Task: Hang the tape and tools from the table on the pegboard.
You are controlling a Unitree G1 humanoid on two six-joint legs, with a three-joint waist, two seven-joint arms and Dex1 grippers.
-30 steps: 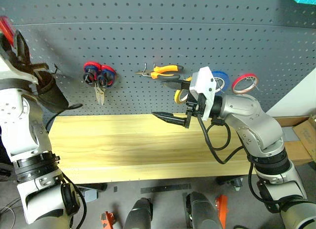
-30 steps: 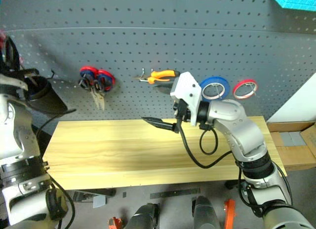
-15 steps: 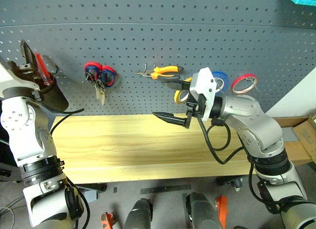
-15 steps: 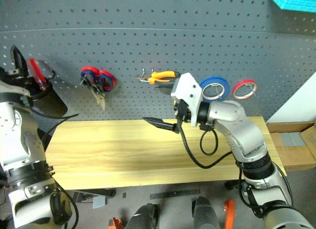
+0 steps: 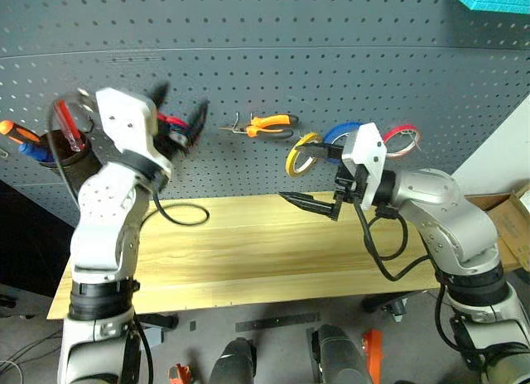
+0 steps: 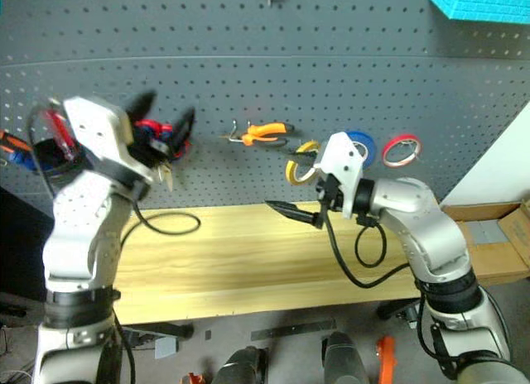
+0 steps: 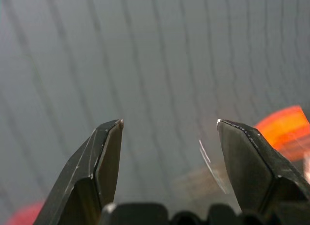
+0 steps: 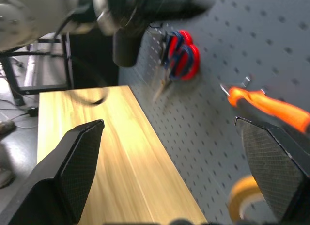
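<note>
On the dark grey pegboard [image 5: 348,61] the yellow tape [image 5: 291,158] hangs on a hook, with the orange-handled pliers [image 5: 272,122] hung to its left. My right gripper [image 5: 313,175] is open and empty, level, its upper fingertip at the tape's edge; whether it touches I cannot tell. At the far left the red-handled screwdriver [image 5: 66,125] stands in a dark holder [image 5: 60,162]. My left gripper [image 5: 178,104], blurred and open with nothing in it, is up at the board in front of red-and-blue scissors [image 8: 181,60]. Below lies the light wood table [image 5: 248,243].
A blue tape ring [image 5: 336,132] and a thin red ring [image 5: 403,136] hang right of the yellow tape. An orange-and-blue screwdriver [image 5: 20,139] sticks out at the far left. A black cable [image 5: 184,214] loops from my left arm over the table. A cardboard box [image 5: 512,210] sits at the right.
My left gripper opened, left the red-handled screwdriver at the far left and swung right and down toward the red-and-blue scissors. My right gripper drew slightly right, uncovering the yellow tape. The view also shifted.
</note>
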